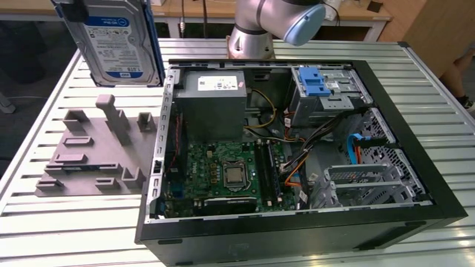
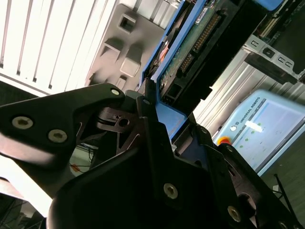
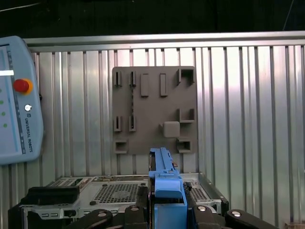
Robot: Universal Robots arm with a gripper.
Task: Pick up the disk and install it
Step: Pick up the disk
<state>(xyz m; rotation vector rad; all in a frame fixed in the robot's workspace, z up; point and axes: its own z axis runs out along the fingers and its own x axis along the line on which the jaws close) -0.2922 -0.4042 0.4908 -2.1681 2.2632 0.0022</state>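
Disk (image 1: 115, 41) aloft above slatted metal table (image 1: 67, 233)

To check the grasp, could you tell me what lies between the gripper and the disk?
The blue frame: in the second wrist view the gripper clamps onto it, not straight onto the disk.

Black metal gripper (image 2: 153, 102) clamps the flat blue-framed disk (image 2: 190, 45) by its edge, green circuit-board side showing. Behind it: grey moulded fixture plate (image 2: 125, 52) on ribbed white metal table (image 2: 43, 43). Pale blue teach pendant (image 2: 267, 129) with red button (image 2: 223, 141) lies off to one side.
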